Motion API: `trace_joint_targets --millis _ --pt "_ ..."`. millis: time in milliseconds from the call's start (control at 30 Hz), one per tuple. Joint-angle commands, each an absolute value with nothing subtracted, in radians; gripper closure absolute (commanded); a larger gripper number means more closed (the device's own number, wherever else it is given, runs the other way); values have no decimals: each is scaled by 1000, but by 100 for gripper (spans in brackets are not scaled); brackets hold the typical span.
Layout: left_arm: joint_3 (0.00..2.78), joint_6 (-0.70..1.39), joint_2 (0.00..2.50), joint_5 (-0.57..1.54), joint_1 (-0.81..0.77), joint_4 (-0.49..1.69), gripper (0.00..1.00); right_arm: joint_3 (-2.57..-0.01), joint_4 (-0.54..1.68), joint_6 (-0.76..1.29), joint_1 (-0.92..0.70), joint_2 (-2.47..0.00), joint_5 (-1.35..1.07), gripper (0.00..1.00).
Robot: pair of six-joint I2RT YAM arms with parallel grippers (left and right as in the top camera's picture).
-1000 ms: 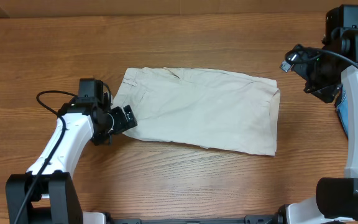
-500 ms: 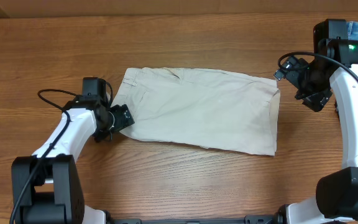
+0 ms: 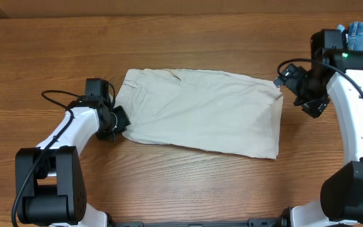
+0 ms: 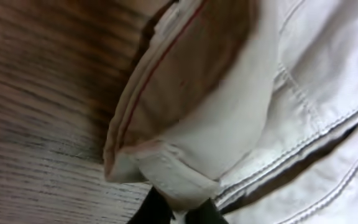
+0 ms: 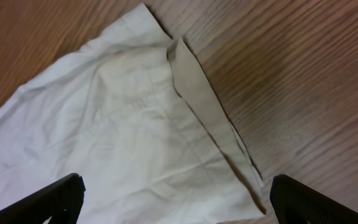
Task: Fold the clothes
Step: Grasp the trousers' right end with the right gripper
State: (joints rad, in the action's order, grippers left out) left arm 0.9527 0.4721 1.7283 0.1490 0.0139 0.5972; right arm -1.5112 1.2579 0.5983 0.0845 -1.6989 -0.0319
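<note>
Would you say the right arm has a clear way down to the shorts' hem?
Probably yes: the right gripper hovers with jaws open just over the shorts at their hem, and nothing lies between them.

Bright even light, soft shadows, left wrist view blurred

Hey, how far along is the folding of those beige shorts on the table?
Done: the shorts lie flat as one rectangle, apparently doubled leg on leg. In hand: the left gripper is shut on the waistband corner; the right gripper hangs open over the hem corner, gripping nothing. Left: the crosswise fold, not yet begun.
</note>
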Motion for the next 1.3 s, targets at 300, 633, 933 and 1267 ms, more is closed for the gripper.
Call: trace_joint_targets --millis 300,633,933,1267 --pt "968 559 1743 124 139 582 96 -1243 976 603 85 -1686 -89 0" --pt "968 562 1743 128 233 596 96 -1227 944 598 73 -1759 -171 0" --pt "968 562 1743 131 233 598 96 -1214 894 583 -13 -1816 -181 0" --pt "968 561 1743 131 234 609 96 -1214 807 468 -26 -1842 -99 0"
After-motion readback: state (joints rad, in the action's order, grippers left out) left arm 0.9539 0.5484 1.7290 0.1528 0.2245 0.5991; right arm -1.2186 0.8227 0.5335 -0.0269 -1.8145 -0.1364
